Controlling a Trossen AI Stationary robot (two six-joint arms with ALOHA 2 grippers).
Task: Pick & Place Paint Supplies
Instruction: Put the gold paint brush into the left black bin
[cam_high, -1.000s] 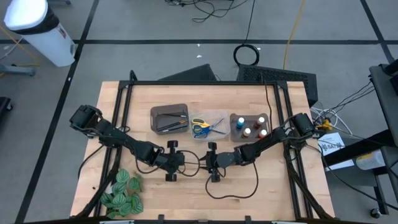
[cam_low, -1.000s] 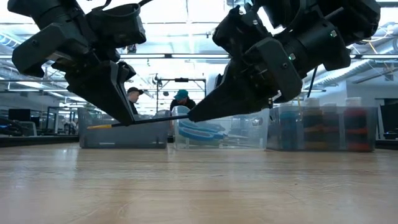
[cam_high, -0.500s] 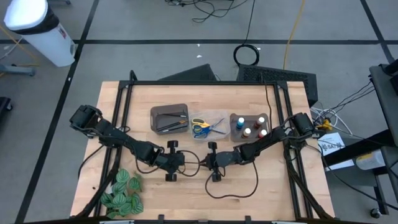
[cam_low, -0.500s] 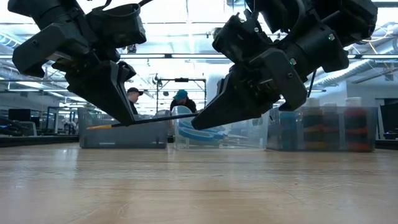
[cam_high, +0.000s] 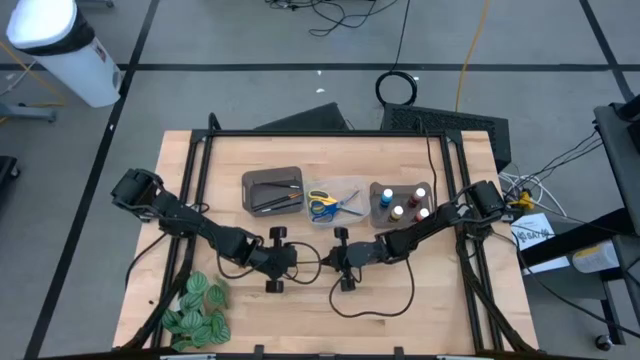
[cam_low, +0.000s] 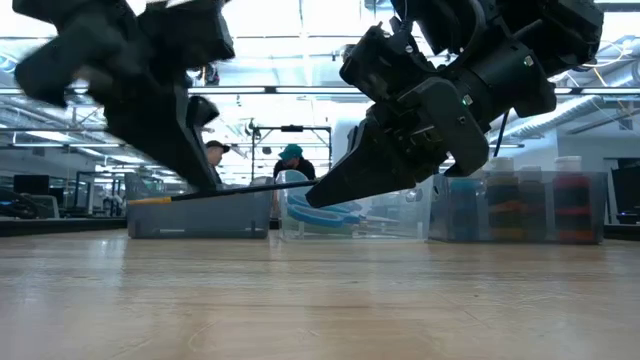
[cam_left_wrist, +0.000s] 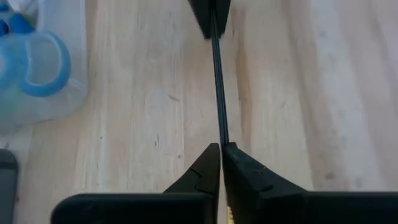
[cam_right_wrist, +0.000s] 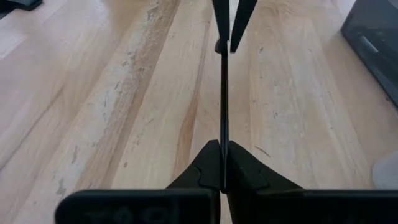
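1. Where the two arms meet over the middle of the table, one thin dark paintbrush hangs level above the wood, spanning the gap between both grippers.
2. Left gripper: one; its fingers sit nearly together around one end of the paintbrush, though whether they still pinch it cannot be told.
3. Right gripper: one; clenched on the other end of the paintbrush, as the right wrist view shows.
4. Bins: three, in a row beyond the grippers.
5. Grey bin: holds thin dark paintbrushes, at least two; an exact count cannot be told.
6. Clear middle bin: holds scissors with blue and yellow handles showing; how many pairs cannot be told.
7. Third bin: holds four small paint bottles, upright, with blue, white and red-brown caps.
8. Green striped leafy bunch: one, at the table's near left corner.
9. Background, low view: two people stand far behind the bins.
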